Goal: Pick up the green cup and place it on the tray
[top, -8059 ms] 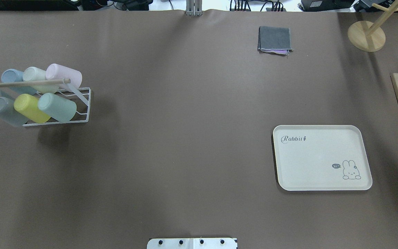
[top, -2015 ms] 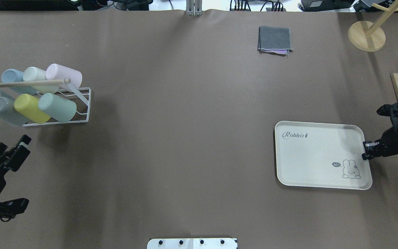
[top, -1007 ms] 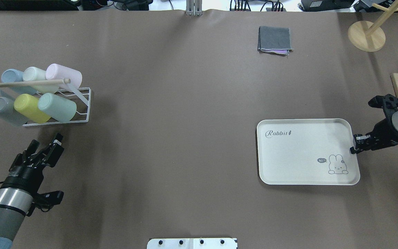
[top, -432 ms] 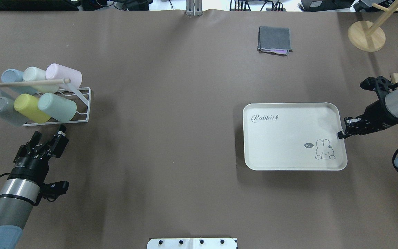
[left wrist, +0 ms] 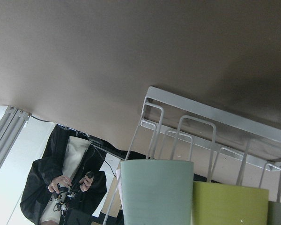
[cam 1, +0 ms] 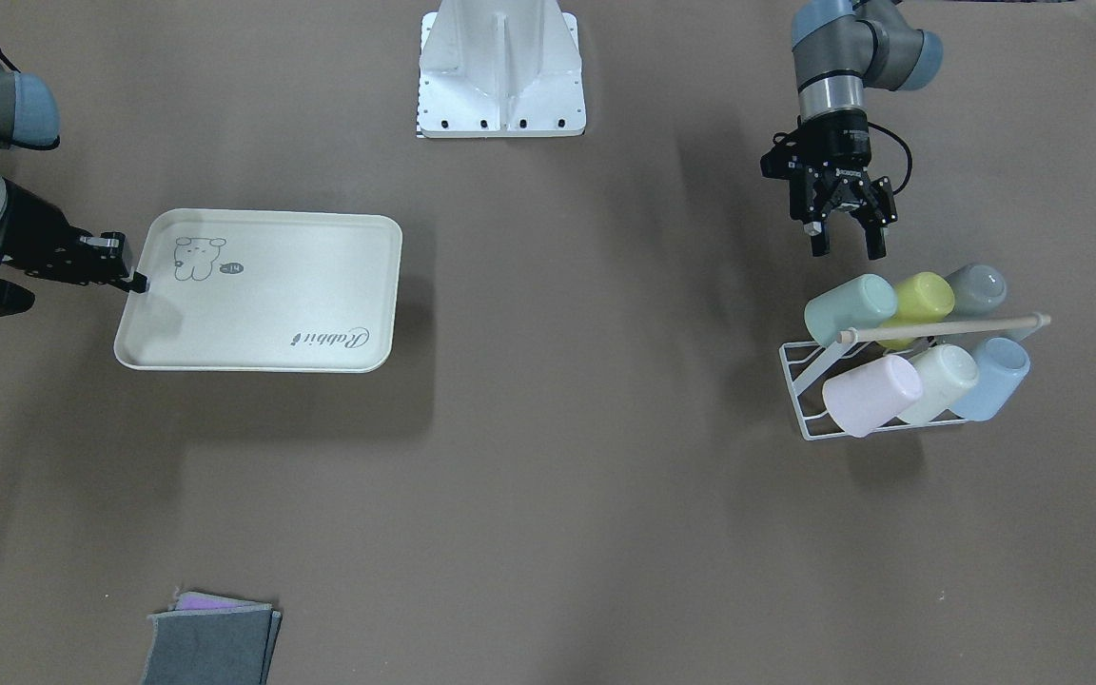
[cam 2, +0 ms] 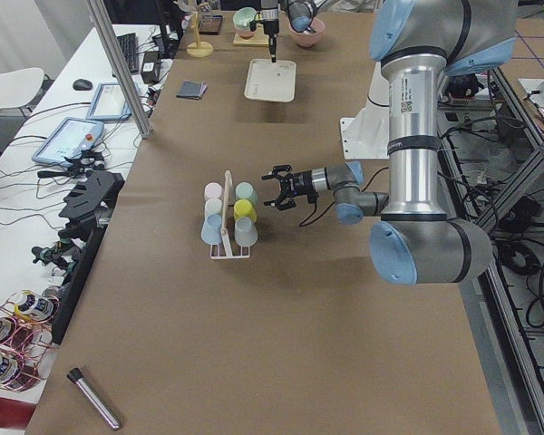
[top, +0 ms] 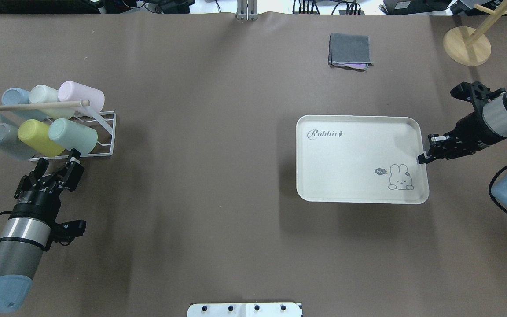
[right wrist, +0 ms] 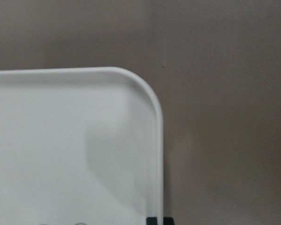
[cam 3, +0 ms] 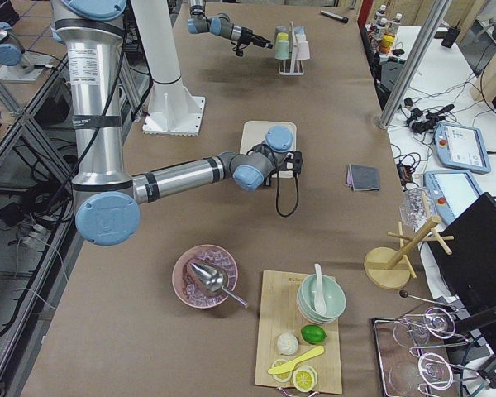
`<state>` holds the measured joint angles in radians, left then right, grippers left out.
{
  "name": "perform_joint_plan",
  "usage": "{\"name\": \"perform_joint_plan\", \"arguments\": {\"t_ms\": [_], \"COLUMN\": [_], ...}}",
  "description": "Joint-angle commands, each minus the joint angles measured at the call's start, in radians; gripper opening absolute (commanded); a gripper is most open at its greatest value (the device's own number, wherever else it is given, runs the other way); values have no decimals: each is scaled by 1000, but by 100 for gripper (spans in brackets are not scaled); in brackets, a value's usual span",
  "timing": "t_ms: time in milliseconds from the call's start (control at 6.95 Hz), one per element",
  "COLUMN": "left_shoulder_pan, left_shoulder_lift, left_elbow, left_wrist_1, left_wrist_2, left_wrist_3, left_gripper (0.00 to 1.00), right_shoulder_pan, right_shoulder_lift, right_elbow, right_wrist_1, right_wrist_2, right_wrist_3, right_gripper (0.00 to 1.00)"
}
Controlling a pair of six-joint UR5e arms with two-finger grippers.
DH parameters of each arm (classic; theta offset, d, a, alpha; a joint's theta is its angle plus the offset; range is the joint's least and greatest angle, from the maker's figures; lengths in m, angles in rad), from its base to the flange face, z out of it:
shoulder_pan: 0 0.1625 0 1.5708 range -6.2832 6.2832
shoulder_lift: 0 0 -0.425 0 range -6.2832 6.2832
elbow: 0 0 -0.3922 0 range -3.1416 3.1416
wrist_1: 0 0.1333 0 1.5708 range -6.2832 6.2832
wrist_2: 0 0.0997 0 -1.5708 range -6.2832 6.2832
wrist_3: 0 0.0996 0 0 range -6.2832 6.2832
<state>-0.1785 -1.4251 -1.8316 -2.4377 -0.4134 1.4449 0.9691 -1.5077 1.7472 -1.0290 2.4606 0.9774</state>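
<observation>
The green cup [top: 73, 136] lies tilted on a white wire rack [top: 104, 132], at the right end of the row nearest me. It also shows in the front-facing view [cam 1: 851, 306] and fills the bottom of the left wrist view [left wrist: 157, 190]. My left gripper [top: 59, 158] is open just short of that row, touching no cup. The cream tray [top: 354, 163] hangs slightly above the table, casting a wide shadow. My right gripper [top: 421, 158] is shut on the rim of the tray's right edge.
The rack holds several other cups, among them a yellow-green one [top: 38, 137] and a grey one [top: 5, 140], under a wooden rod [top: 33, 106]. A folded grey cloth [top: 350, 50] and a wooden stand [top: 467, 45] sit at the far side.
My right gripper has carried the tray left and farther from my base. My left gripper has come in from the left edge and closed in on the rack's near row.
</observation>
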Motion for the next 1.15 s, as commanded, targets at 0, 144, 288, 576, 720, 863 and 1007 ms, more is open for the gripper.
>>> {"name": "perform_joint_plan", "arguments": {"t_ms": [0, 144, 288, 576, 720, 863, 1007], "left_shoulder_pan": [-36, -45, -59, -85, -94, -101, -101], "left_shoulder_lift": [-40, -66, -86, -129, -141, -144, -144], "left_elbow": [40, 64, 74, 124, 143, 147, 146], "left_wrist_1": [2, 2, 3, 5, 3, 2, -3], "left_wrist_2": [-5, -7, -24, -36, -36, -41, -45], "left_wrist_3": [-1, -1, 0, 0, 0, 0, -1], "left_gripper": [98, 98, 98, 98, 98, 98, 98], "right_shoulder_pan": [-20, -41, -67, -130, -145, -161, -182], "right_shoulder_lift": [101, 130, 176, 283, 319, 352, 381], "right_elbow": [-43, -63, -80, -109, -133, -156, -169], "right_wrist_1": [-3, -5, -19, -77, -77, -77, -77], "right_wrist_2": [9, 8, 2, -47, -58, -61, -78], "right_wrist_3": [53, 53, 53, 56, 64, 91, 115], "right_gripper": [0, 0, 0, 0, 0, 0, 0]}}
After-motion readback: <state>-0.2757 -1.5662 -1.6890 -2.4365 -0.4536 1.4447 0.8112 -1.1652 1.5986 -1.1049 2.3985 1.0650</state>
